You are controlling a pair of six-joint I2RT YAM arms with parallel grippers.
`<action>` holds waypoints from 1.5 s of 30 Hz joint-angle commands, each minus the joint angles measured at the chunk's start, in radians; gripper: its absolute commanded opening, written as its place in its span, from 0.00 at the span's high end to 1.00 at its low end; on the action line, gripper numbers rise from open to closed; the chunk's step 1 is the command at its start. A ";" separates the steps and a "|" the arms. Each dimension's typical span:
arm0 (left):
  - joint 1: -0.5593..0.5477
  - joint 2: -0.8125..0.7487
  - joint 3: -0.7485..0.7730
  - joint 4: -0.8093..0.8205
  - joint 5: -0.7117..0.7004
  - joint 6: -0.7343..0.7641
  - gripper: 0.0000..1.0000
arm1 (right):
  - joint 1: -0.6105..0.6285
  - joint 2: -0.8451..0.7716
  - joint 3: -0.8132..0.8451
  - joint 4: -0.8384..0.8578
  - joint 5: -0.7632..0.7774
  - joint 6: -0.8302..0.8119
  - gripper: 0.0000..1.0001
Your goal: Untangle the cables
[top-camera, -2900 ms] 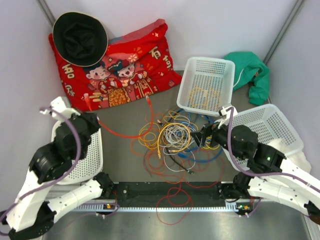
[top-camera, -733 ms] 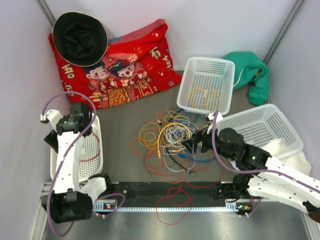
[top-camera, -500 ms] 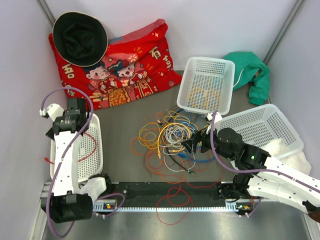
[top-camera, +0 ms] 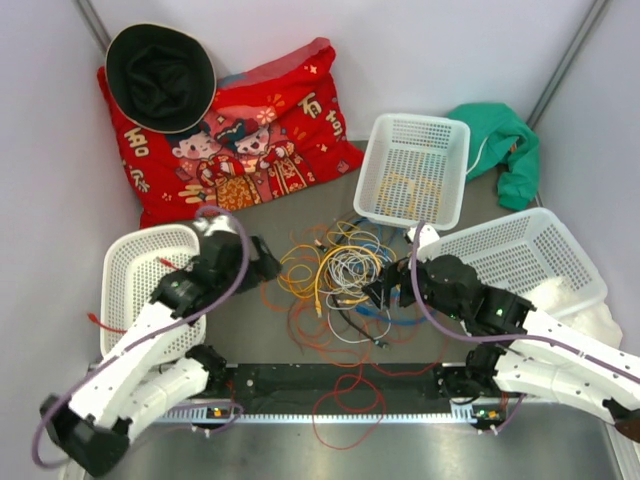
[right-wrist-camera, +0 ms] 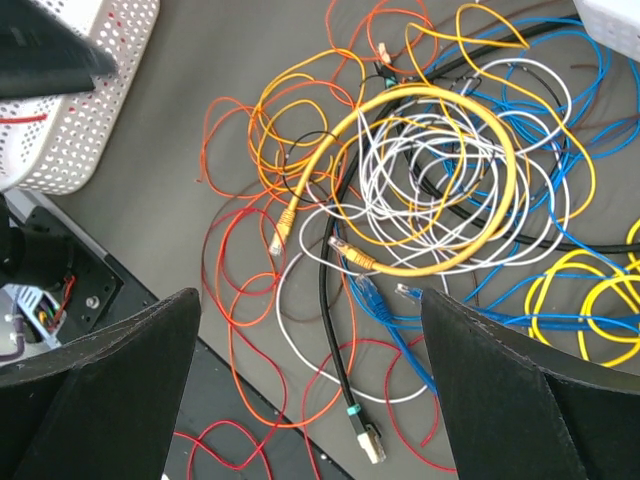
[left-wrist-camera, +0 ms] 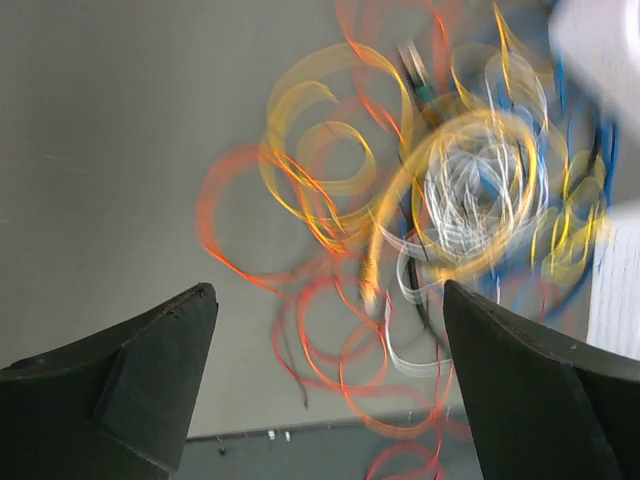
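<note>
Top external shows left gripper (top-camera: 265, 264) at 9 o'clock of the cables (top-camera: 340, 275), right gripper (top-camera: 376, 292) at 3, both wide and empty, so next is probably pinching one loose loop.

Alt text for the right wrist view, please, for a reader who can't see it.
A tangle of yellow, white, blue, orange, red and black cables lies on a grey table, a thick yellow loop at its middle. The open, empty right gripper frames the bottom edge; a white perforated basket sits top left.
</note>
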 commanded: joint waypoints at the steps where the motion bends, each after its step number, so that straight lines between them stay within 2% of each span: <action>1: -0.305 0.143 -0.014 0.127 -0.101 -0.065 0.01 | 0.010 0.021 0.037 -0.010 0.018 0.012 0.10; 2: -0.438 0.228 -0.001 0.123 -0.150 -0.091 0.01 | 0.008 0.024 0.042 -0.011 0.028 0.010 0.10; 4: -0.534 0.324 0.029 0.141 -0.193 -0.112 0.01 | 0.010 0.026 0.049 -0.017 0.035 0.010 0.10; 5: -0.588 0.423 0.038 0.149 -0.189 -0.124 0.01 | 0.010 0.024 0.051 -0.019 0.044 0.012 0.10; 8: -0.683 0.574 0.072 0.192 -0.184 -0.149 0.01 | 0.010 0.009 0.059 -0.043 0.056 0.021 0.10; 11: -0.767 0.645 0.091 0.253 -0.158 -0.149 0.01 | 0.010 -0.025 0.054 -0.077 0.064 0.030 0.10; 16: -0.887 0.677 0.135 0.259 -0.141 -0.079 0.01 | 0.010 -0.059 0.028 -0.126 0.067 0.030 0.10; 24: -0.954 0.620 0.074 0.408 -0.069 -0.008 0.07 | 0.010 -0.082 0.006 -0.132 0.082 0.056 0.10; 27: -0.954 0.680 0.085 0.431 -0.026 0.023 0.16 | 0.010 -0.083 0.009 -0.142 0.087 0.060 0.10; 30: -0.955 0.766 0.085 0.458 0.004 0.035 0.37 | 0.010 -0.090 0.013 -0.148 0.093 0.061 0.11; 32: -0.957 0.804 0.075 0.491 0.023 0.035 0.59 | 0.010 -0.093 0.014 -0.154 0.099 0.060 0.10; 33: -0.955 0.809 0.062 0.503 0.026 0.037 0.65 | 0.008 -0.093 0.019 -0.157 0.100 0.058 0.10; 38: -0.955 0.777 0.034 0.537 0.014 0.038 0.68 | 0.010 -0.096 0.019 -0.151 0.110 0.053 0.10; 42: -0.957 0.764 0.026 0.532 0.005 0.032 0.94 | 0.010 -0.086 0.013 -0.129 0.105 0.050 0.10; 44: -0.955 0.761 0.029 0.526 -0.005 0.027 0.92 | 0.010 -0.080 0.009 -0.125 0.099 0.050 0.10; 45: -0.955 0.758 0.029 0.526 -0.009 0.023 0.79 | 0.010 -0.080 0.008 -0.122 0.097 0.055 0.10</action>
